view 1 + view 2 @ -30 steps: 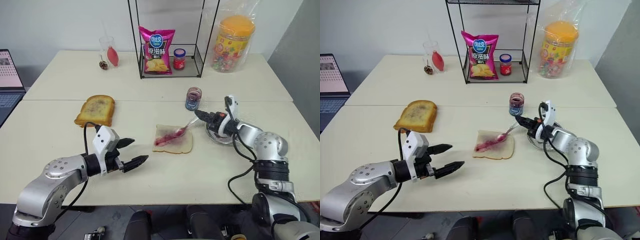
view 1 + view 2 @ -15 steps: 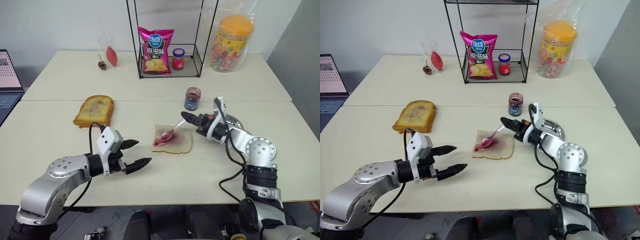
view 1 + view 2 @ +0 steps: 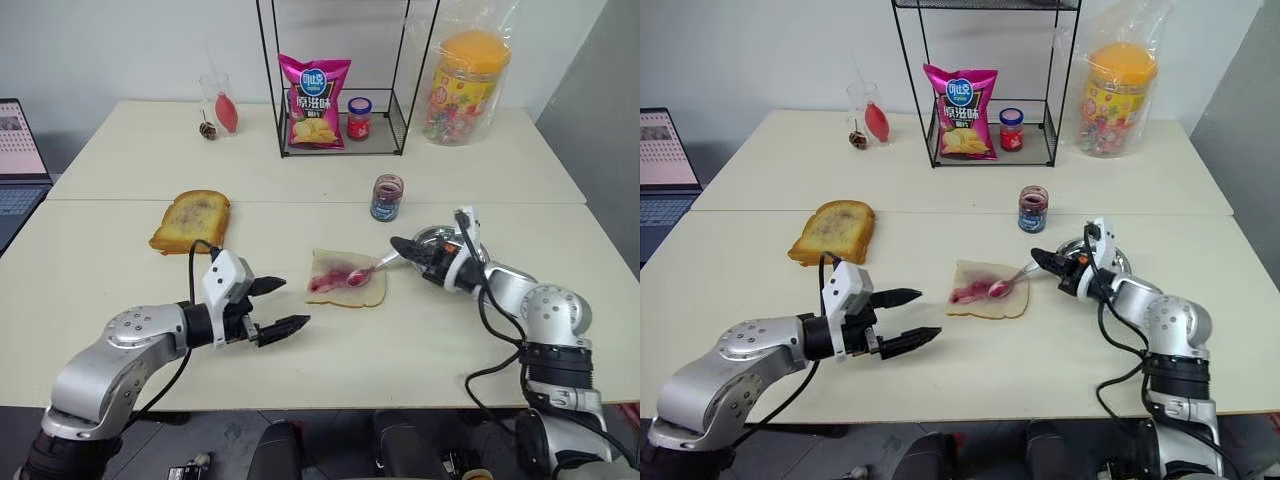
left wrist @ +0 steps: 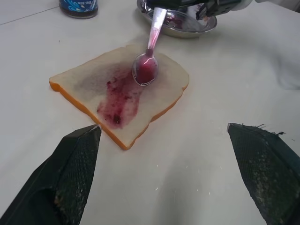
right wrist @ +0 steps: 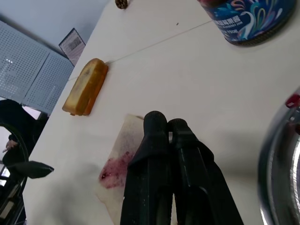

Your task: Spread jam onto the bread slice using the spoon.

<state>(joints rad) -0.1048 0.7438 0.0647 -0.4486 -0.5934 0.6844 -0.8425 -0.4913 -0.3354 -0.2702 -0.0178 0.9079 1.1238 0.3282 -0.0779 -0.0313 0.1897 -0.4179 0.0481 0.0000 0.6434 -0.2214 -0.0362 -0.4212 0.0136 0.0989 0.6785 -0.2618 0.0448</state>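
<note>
Purple-red jam (image 4: 119, 96) covers roughly half the bread slice (image 4: 117, 91) mid-table, far side bare; right gripper (image 3: 404, 247) clamps the spoon (image 4: 148, 65), bowl on bread, left gripper (image 3: 283, 307) idle, spread wide — spreading unfinished.

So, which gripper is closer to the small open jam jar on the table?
Right. The right gripper, shut on the spoon, sits just in front of the jar, by the metal bowl. The left gripper, open, hovers left of the bread slice, much farther away.

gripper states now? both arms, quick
Left gripper: open, holding nothing.
Right gripper: shut on the spoon, bowl on the bread slice.
</note>
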